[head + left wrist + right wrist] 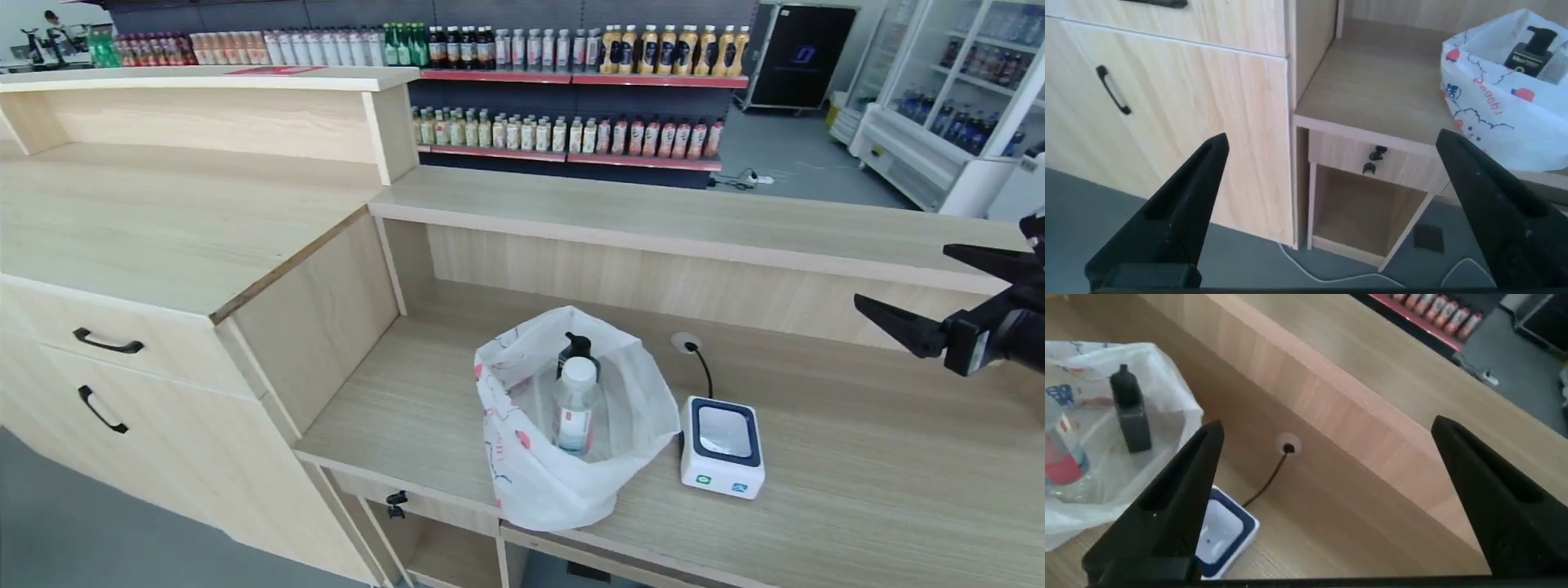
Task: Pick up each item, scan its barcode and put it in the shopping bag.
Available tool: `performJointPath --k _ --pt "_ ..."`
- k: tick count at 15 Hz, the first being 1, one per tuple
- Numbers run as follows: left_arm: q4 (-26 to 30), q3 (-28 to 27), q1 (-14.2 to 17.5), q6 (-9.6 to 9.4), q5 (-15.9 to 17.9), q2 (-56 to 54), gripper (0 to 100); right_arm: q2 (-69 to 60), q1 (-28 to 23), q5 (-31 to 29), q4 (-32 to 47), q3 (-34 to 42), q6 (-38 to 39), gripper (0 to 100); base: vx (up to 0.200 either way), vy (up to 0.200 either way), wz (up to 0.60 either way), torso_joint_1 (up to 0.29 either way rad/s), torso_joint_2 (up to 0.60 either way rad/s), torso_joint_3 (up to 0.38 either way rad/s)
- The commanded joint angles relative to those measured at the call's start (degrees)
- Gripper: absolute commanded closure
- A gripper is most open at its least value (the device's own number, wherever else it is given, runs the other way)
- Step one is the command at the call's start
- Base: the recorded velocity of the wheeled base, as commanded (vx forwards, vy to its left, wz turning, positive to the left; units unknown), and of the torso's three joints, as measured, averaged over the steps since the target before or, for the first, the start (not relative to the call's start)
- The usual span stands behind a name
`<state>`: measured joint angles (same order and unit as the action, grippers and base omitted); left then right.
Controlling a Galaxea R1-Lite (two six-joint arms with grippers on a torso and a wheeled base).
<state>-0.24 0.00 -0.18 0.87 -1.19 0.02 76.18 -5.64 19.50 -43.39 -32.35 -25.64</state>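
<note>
The right hand juts in at the right edge of the head view, raised above the counter. Its two dark fingers are spread wide with nothing between them. Below it and toward the centre of the frame sits the scanner, a white box with a dark-rimmed window facing up. Its cable runs back to a hole in the counter. Just to the left of the scanner stands the shopping bag, white with red print, at the counter's front edge and with its mouth open. Inside it a clear bottle with a white cap stands upright, and a black pump bottle stands behind it. The left hand hangs low in front of the cabinet, fingers wide apart and empty. Shelves of bottles line the top of the frame.
</note>
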Motion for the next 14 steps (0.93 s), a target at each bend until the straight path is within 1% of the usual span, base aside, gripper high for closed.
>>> performJointPath --k 1,3,4,6,7,8,9,10,12,13,14 --pt "0.0 0.0 0.0 0.01 0.0 0.0 0 -4.3 -0.2 -3.6 3.3 0.0 1.6 0 0.0 0.0 -0.6 0.002 0.01 0.002" --pt "0.0 0.0 0.0 0.01 0.0 0.0 0 -6.4 -0.2 -7.6 6.6 0.0 4.3 0 0.0 0.0 -0.6 0.005 0.0 0.002" --pt "0.0 0.0 0.0 0.01 0.0 0.0 0 -8.9 -0.3 -9.0 10.3 0.0 5.5 0 0.0 0.0 -0.6 0.012 0.0 -0.002" --pt "0.0 0.0 0.0 0.01 0.0 0.0 0 -13.2 -1.2 -11.2 16.2 0.0 6.8 0 0.0 0.0 -0.6 0.002 0.0 0.005" --pt "0.0 0.0 0.0 0.01 0.0 0.0 0 -17.1 -1.2 -12.5 20.2 0.4 9.4 0 0.0 0.0 -0.6 0.002 0.0 0.002" --pt "0.0 0.0 0.0 0.01 0.0 0.0 0 -19.4 -1.2 -11.9 21.9 1.8 11.8 0 0.0 0.0 -0.6 0.002 0.01 0.007" --pt "0.0 0.0 0.0 0.01 0.0 0.0 0 -25.2 -1.2 -11.8 22.6 7.7 16.5 0 0.0 0.0 0.0 0.0 0.0 0.0" --pt "0.0 0.0 0.0 0.01 0.0 0.0 0 -31.2 -0.9 -12.1 23.0 14.9 19.0 0 0.0 0.0 0.0 0.0 0.0 0.0" --pt "0.0 0.0 0.0 0.01 0.0 0.0 0 -44.0 -0.2 -12.2 22.3 32.0 20.1 0 0.0 0.0 0.0 0.0 0.0 0.0" --pt "0.0 0.0 0.0 0.01 0.0 0.0 0 -51.9 0.7 -13.0 29.1 32.4 22.1 0 0.0 0.0 0.0 0.0 0.0 0.0" --pt "0.0 0.0 0.0 0.1 0.0 0.0 0 -55.4 1.1 -13.8 35.0 32.4 24.1 0 0.0 0.0 0.0 0.0 0.0 0.0"
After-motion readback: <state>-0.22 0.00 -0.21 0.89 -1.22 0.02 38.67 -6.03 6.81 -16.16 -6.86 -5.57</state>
